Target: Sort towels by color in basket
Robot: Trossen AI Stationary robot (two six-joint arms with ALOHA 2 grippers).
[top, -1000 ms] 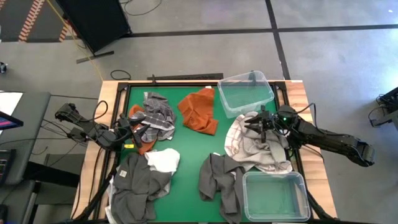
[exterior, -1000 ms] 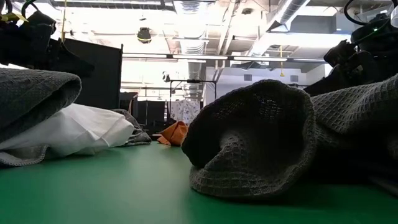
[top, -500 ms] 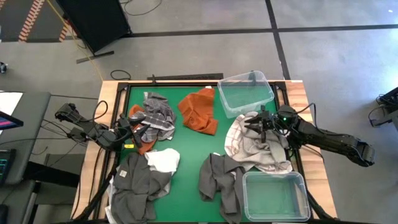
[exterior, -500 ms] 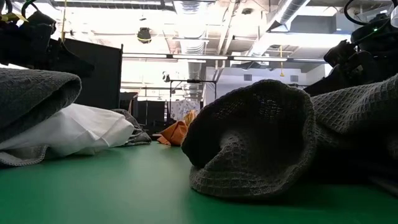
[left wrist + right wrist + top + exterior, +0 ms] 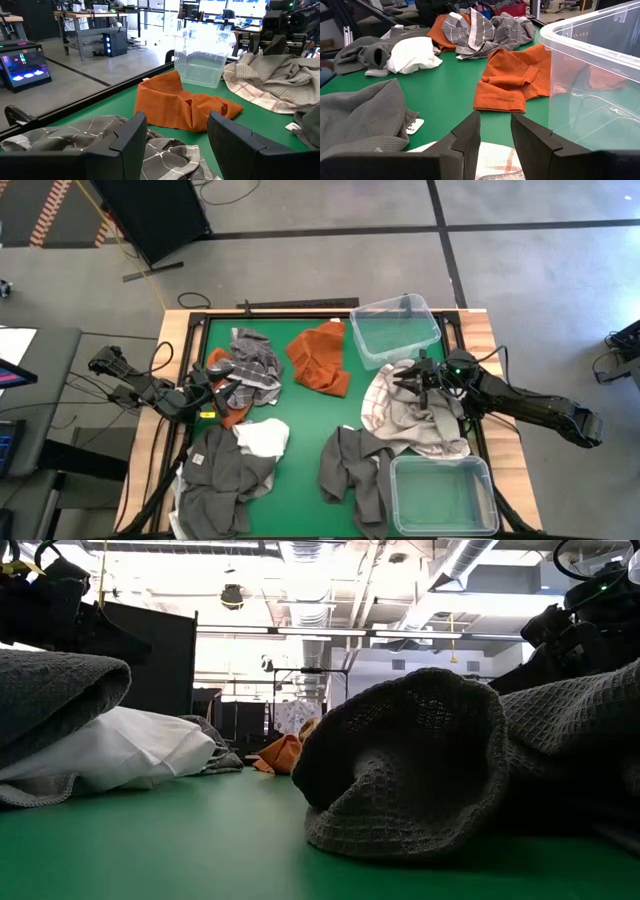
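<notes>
High view puts the white towel with thin reddish grid lines (image 5: 385, 402) just below the clear plastic bin at the table's far right corner (image 5: 396, 330), crumpled under a pale grey waffle towel (image 5: 437, 430), long axis running roughly from that bin toward the second clear bin at the near right corner (image 5: 443, 495). Lies directly under and slightly forward of the right gripper (image 5: 418, 376), so clearly the nearer arm for this cloth. From the right wrist camera, white gridded cloth (image 5: 492, 162) showing right beneath the two dark fingers (image 5: 468, 134), fingers set apart with a modest gap and nothing between them; clear bin wall (image 5: 592, 75) just beside. Right arm stretched in low from the table's right edge, wrist pointing across toward the green mat's middle.

Further from the far bin: rust orange towel (image 5: 320, 357) just beside it, then grey plaid towel (image 5: 252, 363), plain white towel (image 5: 264, 438) and dark grey towels (image 5: 222, 475) near the left side, another dark grey towel (image 5: 355, 470) beside the near bin.

Left gripper (image 5: 212, 380) low at the plaid cloth's edge, fingers (image 5: 131, 137) half open, empty, plaid fabric (image 5: 100, 130) beneath. Probably a short drop and pinch for the right arm; risk of snagging the waffle towel too.
</notes>
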